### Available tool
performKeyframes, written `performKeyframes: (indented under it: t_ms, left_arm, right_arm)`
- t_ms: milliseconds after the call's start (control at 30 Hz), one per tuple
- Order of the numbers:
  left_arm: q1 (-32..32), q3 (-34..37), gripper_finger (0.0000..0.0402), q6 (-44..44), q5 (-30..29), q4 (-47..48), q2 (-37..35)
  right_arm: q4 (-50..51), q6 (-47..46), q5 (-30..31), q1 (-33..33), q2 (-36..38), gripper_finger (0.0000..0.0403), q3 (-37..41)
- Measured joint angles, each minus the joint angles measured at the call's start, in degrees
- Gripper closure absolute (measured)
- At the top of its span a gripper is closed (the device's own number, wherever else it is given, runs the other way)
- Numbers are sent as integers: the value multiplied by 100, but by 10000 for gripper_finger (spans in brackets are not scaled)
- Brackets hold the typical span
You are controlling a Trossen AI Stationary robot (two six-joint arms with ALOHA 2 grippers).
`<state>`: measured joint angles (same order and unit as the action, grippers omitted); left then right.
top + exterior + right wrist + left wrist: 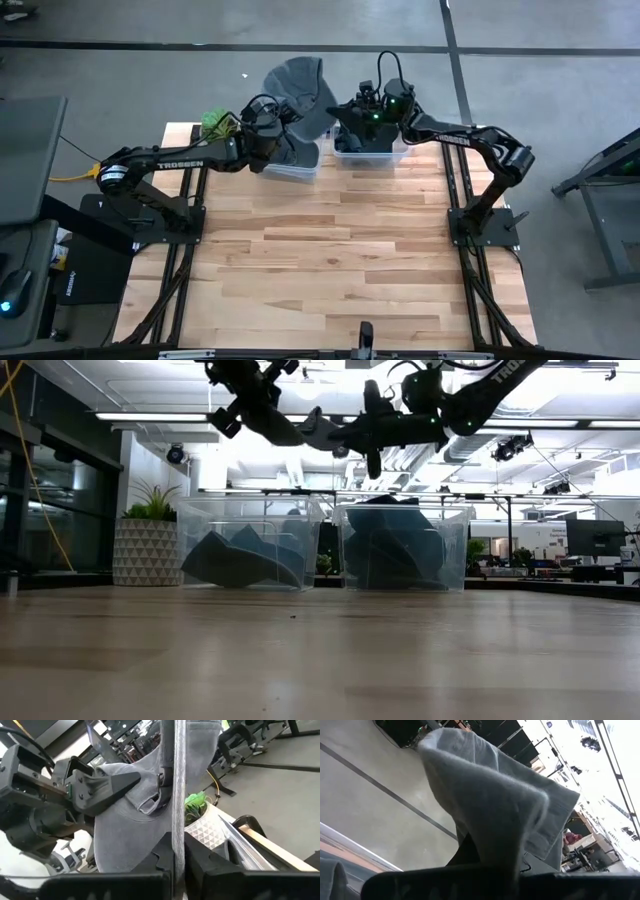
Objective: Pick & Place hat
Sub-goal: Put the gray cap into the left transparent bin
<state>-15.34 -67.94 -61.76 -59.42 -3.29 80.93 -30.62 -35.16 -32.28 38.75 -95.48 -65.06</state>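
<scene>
Light falls evenly from overhead, so the wooden surface [340,260] in the high view looks bright and carries only faint, soft shadows beneath the arms. In the low view the ceiling light strips [170,417] at 11 o'clock and the glare at 1 o'clock wash out the upper half, turning the arms into dark silhouettes, while the near surface at 6 o'clock is blurred and out of focus. The left wrist view is soft at close range: the grey hat [495,805] is fuzzy at its edges, and the background at 2 o'clock is blown out white.
</scene>
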Motion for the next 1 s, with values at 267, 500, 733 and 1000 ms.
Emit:
performKeyframes:
  t_ms: [267, 500, 733, 1000]
  left_arm:
    - [-2, 2, 400, 350, 88, 44, 0]
    - [-4, 3, 381, 1646, 362, 2, -2]
    - [-4, -9, 292, 3820, 324, 26, -242]
    - [-79, -210, 225, 5483, 79, 407, -931]
  right_arm:
    - [85, 51, -210, 117, 0, 396, 0]
    - [154, 146, -256, 279, 0, 397, 2]
    - [557, 521, -431, 653, 2, 397, 2]
    - [1451, 1299, -1338, 897, 7, 397, -317]
